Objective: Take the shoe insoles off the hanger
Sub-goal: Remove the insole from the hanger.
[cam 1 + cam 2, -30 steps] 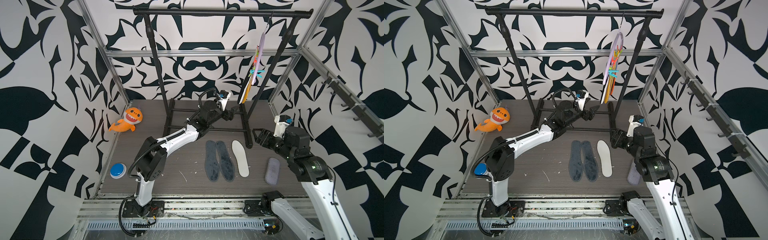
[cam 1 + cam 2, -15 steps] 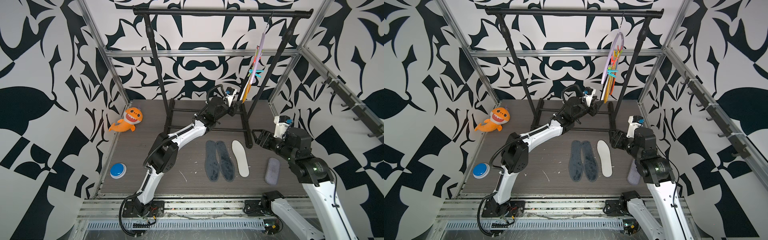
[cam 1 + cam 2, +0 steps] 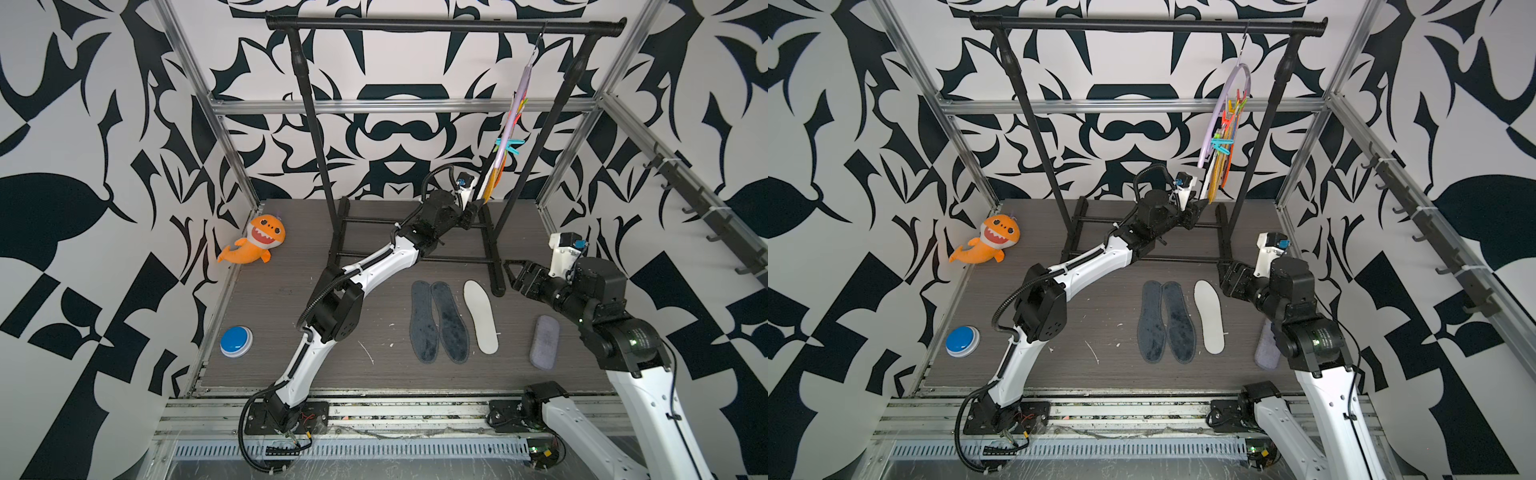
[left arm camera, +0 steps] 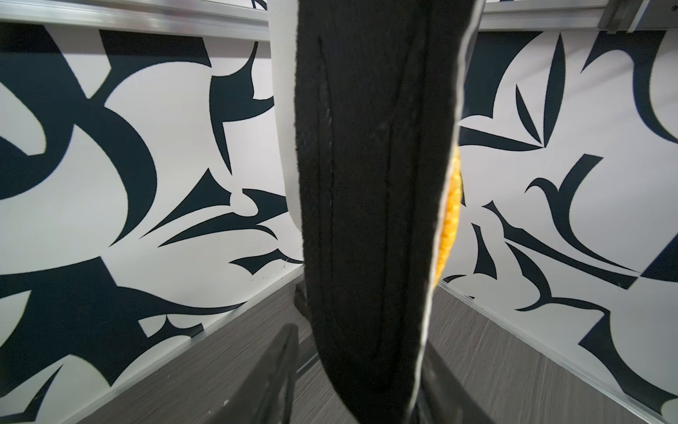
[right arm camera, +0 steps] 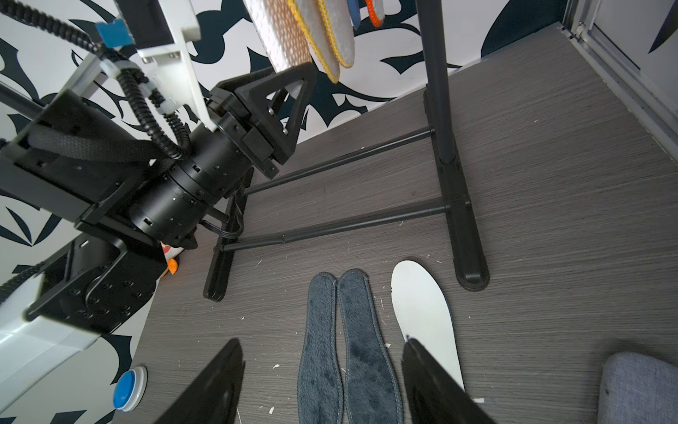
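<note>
The shoe insoles (image 3: pixel 496 174) left to free hang bunched from the hanger (image 3: pixel 521 91), hooked on the bar of the black rail (image 3: pixel 444 25); 3 freed insoles (image 3: pixel 453 322) lie on the floor before the rail's base. Under that bar the left gripper (image 3: pixel 473 205) has its jaws either side of the lower end of the black insole (image 4: pixel 367 183); whether they bite yet I cannot tell. Best to clamp firmly, then pull straight down so the peg releases without unhooking the hanger. The right gripper (image 5: pixel 323 385), spread and empty, hovers before the rail.
</note>
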Motion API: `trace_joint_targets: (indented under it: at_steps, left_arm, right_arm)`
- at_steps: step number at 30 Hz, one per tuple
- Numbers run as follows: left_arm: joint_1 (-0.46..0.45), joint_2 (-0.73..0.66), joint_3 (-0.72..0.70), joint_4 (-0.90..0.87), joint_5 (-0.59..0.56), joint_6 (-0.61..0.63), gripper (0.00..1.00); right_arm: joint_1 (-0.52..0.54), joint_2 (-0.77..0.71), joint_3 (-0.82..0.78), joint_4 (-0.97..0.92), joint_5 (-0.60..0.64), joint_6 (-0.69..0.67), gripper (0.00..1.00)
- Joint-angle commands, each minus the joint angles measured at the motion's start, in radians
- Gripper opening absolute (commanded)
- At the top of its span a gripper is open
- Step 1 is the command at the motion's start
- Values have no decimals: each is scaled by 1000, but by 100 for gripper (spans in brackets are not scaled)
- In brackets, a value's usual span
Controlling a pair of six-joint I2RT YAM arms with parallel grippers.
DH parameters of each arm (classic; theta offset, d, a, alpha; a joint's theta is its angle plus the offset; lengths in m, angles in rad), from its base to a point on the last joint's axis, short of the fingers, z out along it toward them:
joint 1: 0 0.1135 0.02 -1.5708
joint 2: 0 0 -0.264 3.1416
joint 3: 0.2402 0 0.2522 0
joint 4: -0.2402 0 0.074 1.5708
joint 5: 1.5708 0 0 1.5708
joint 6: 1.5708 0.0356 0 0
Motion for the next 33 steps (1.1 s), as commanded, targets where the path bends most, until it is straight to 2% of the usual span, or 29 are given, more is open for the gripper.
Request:
trace_joint_targets:
  at_steps: [1,5,16,19,27,33]
  left_arm:
    - [2,15,31,3,-20,5,40]
    - [3,4,42,-1,-30,7,26]
    - [4,-50,32,-10,-89,6,3]
    - [4,-68,27,-19,-97,2,0]
    - [12,-115,10,-49,-119,2,0]
    - [22,-145,-9,-60,-145,-10,0]
  right_arm:
    - [-6,-7,9,37,-15,13,71]
    - [-6,-6,12,51,-25,27,71]
    - [-6,21,24,170,-12,152,68]
    - [-8,45,41,221,-5,201,67]
    - [-24,117,124,309,17,312,69]
    - [-50,169,186,384,6,388,75]
